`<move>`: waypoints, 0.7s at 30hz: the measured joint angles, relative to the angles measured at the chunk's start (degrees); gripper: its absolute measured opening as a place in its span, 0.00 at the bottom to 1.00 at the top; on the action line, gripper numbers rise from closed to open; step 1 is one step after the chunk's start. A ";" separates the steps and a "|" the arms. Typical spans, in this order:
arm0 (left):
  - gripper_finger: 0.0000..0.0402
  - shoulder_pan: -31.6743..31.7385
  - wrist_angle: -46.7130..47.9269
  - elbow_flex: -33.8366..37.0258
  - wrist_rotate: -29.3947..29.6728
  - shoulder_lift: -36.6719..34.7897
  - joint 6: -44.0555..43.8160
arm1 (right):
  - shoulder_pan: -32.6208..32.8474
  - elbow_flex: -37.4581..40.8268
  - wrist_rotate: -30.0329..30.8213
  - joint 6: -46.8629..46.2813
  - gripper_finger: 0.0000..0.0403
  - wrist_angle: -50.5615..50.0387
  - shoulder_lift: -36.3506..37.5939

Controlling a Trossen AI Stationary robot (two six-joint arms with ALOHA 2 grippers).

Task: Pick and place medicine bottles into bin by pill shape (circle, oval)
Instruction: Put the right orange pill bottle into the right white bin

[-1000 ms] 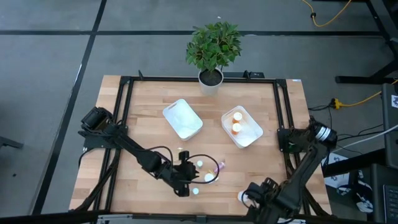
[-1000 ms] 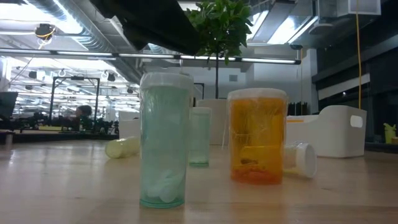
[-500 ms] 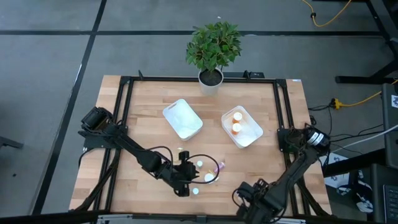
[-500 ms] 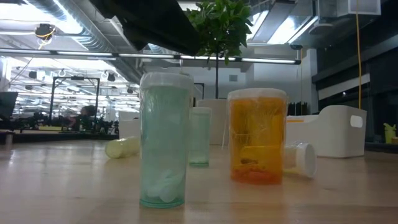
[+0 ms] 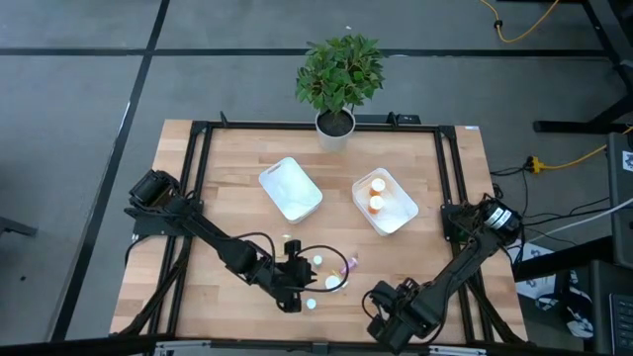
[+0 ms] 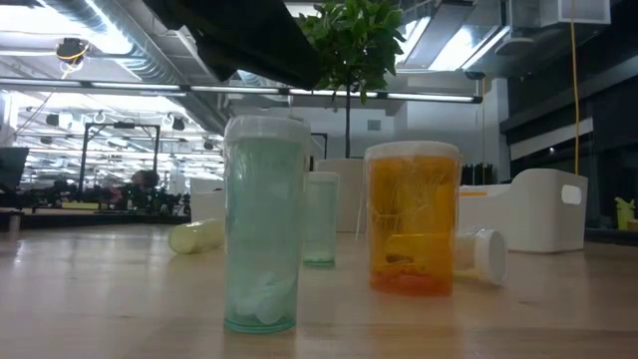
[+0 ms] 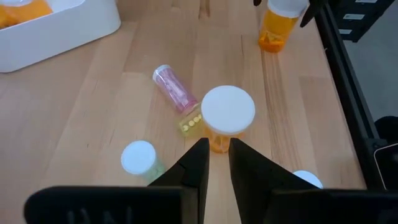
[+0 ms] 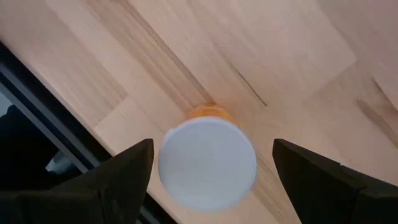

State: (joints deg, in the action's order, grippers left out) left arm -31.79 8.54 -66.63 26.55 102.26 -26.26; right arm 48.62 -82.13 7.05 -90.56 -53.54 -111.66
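Several medicine bottles stand or lie near the table's front middle. An orange bottle (image 7: 228, 112) with a white cap stands just ahead of my shut left gripper (image 7: 217, 149) (image 5: 297, 285); whether they touch does not show. Beside it lie a purple bottle (image 7: 174, 88) and a yellow-green one (image 7: 191, 123), and a teal bottle (image 7: 138, 157) stands nearby. My right gripper (image 8: 211, 149) (image 5: 388, 309) points down, open, over another upright orange bottle (image 8: 207, 163) near the front edge. Its fingers stand on either side of the cap without touching it.
Two white bins sit mid-table: the left bin (image 5: 290, 188) shows nothing inside, the right bin (image 5: 401, 213) holds two orange bottles. A potted plant (image 5: 338, 79) stands at the far edge. A black frame (image 5: 450, 178) runs round the table. In the low view a tall teal bottle (image 6: 264, 224) stands closest.
My right gripper has moved toward the table's left along the near edge and sunk a little. It now stands over the orange bottle by the front edge, hiding it in the high view, and has stayed open. The bottles have not moved.
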 joint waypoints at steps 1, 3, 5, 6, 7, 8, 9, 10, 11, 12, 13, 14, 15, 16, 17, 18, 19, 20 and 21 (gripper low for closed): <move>0.14 0.00 0.01 0.00 0.00 0.00 -0.02 | -0.08 0.00 -0.10 0.00 0.82 0.00 0.00; 0.14 0.00 0.01 0.00 -0.02 0.00 -0.02 | -0.21 0.00 -1.27 0.09 0.81 -0.02 0.00; 0.14 0.00 0.01 0.00 -0.02 0.00 -0.02 | -0.24 0.00 -2.37 0.09 0.78 -0.03 0.00; 0.14 0.00 0.01 0.00 -0.02 0.00 -0.02 | -0.24 0.00 -2.52 0.08 0.77 -0.02 0.00; 0.14 0.00 0.01 -0.01 -0.02 0.00 -0.02 | -0.24 0.00 -2.48 0.08 0.75 -0.05 0.00; 0.14 0.00 0.01 -0.01 -0.02 0.00 -0.02 | -0.24 0.00 -2.28 0.09 0.73 -0.07 0.00; 0.14 0.00 0.01 0.00 -0.02 0.00 -0.02 | -0.29 0.00 -1.95 0.08 0.71 -0.07 0.00; 0.14 0.00 0.01 0.00 -0.02 0.00 -0.02 | -0.41 0.00 -1.40 0.07 0.68 -0.07 0.00; 0.14 0.00 0.01 -0.02 -0.02 0.00 -0.02 | -0.57 0.00 -1.19 0.09 0.66 -0.09 0.00; 0.14 0.00 0.01 0.00 -0.02 0.00 -0.02 | -0.79 0.00 -1.19 0.14 0.64 -0.18 0.00; 0.14 0.00 0.01 -0.02 -0.02 0.00 -0.02 | -1.07 0.00 -1.10 0.52 0.61 -0.36 0.00; 0.14 0.00 0.01 0.00 -0.02 0.00 -0.02 | -1.31 0.00 -1.10 0.99 0.58 -0.61 0.00; 0.14 0.00 0.01 0.00 -0.02 0.00 -0.02 | -1.63 -0.24 -1.08 2.07 0.56 -1.31 0.00; 0.14 0.00 0.01 0.00 -0.02 0.00 -0.02 | -1.99 -0.77 -1.07 3.73 0.53 -2.16 -0.04; 0.14 0.00 0.01 -0.01 -0.02 0.00 -0.02 | -2.45 -1.57 -0.89 5.88 0.51 -2.74 -0.04; 0.14 0.00 0.01 0.00 -0.02 0.00 -0.02 | -3.00 -2.70 -0.56 8.26 0.51 -3.43 -0.04; 0.14 0.00 0.01 0.00 -0.02 0.00 -0.02 | -3.65 -4.10 -0.23 10.90 0.51 -4.64 -0.02; 0.14 0.00 0.01 0.00 -0.02 0.00 -0.02 | -4.43 -5.66 0.22 13.59 0.51 -6.64 -0.02; 0.14 -0.01 0.01 0.00 -0.02 0.00 -0.02 | -5.24 -7.46 0.98 16.13 0.51 -9.38 0.00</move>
State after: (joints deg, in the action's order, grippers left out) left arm -31.80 8.56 -66.63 26.52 102.26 -26.28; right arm 43.37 -89.58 8.03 -74.43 -62.92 -111.66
